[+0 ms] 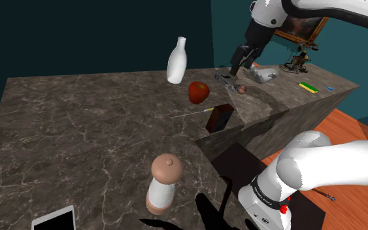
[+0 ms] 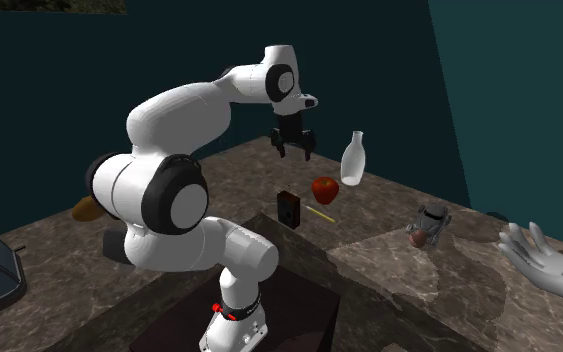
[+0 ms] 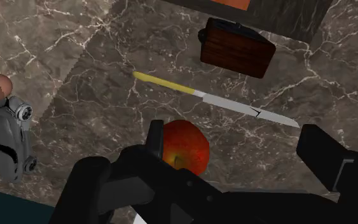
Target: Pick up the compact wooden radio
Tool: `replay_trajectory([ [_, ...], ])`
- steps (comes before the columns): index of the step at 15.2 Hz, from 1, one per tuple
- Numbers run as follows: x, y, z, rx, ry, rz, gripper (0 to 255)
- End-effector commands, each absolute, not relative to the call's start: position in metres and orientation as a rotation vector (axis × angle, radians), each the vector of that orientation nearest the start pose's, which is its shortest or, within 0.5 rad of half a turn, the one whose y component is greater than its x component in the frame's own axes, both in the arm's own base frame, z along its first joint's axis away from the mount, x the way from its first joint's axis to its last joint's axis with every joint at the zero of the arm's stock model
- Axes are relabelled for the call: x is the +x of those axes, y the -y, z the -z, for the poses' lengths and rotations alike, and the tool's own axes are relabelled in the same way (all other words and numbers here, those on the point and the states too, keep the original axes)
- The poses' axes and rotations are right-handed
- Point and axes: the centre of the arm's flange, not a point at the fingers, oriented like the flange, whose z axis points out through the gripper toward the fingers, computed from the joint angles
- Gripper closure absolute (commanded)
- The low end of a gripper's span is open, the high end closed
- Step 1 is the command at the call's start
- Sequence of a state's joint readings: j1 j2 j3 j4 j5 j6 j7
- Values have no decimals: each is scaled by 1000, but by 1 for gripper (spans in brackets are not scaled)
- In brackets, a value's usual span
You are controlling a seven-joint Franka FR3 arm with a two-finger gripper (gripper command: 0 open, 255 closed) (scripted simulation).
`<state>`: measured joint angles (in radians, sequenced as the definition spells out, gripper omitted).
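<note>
Brown radio (image 1: 219, 117): a compact, dark wood-grained box, upright near the apple (image 1: 198, 91). In the shoulder view it sits below and to the right of the apple, and nothing touches it.
Stone counter (image 1: 91, 131): dark marble with white veins, carrying the apple and everything around it.
Gripper (image 2: 294, 148): all black, hanging in the air higher than the apple. In the second exterior view it is up and to the left of the apple.
Fingers (image 3: 327, 156): spread wide apart, with nothing in their grasp. In the wrist view the apple sits just inside one fingertip.
Knife (image 3: 215, 98): yellow handle and silver blade, lying flat between the apple and the radio and touching neither.
Bottle (image 1: 177, 60): white and upright, near the apple on the side away from the radio.
Grey figure (image 3: 9, 133): a small toy-like shape lying on the stone, apart from the apple. What it is cannot be told.
Grinder (image 1: 162, 184): white body with a brown cap and base, upright and well apart from the apple. In the shoulder view it stands far below the apple.
Tablet (image 1: 55, 219): black screen in a white frame, farther from the apple than the grinder.
Arm (image 2: 184, 120): white with dark joints, arching over the counter to end above the apple.
</note>
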<state>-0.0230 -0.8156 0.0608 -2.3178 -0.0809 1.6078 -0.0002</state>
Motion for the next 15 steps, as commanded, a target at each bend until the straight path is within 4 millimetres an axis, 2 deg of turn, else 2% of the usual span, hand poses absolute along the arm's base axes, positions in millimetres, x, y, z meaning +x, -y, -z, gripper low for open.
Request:
replay_trajectory([
  [1, 303, -10, -621, -3261, 33, 173, 0],
  [6, 311, -21, -559, -3140, 762, 120, 0],
  [12, 308, -36, -485, -2780, 1559, 50, 0],
  [13, 307, -37, -478, -2733, 1631, 43, 0],
  [15, 307, -37, -467, -2733, 1631, 43, 0],
])
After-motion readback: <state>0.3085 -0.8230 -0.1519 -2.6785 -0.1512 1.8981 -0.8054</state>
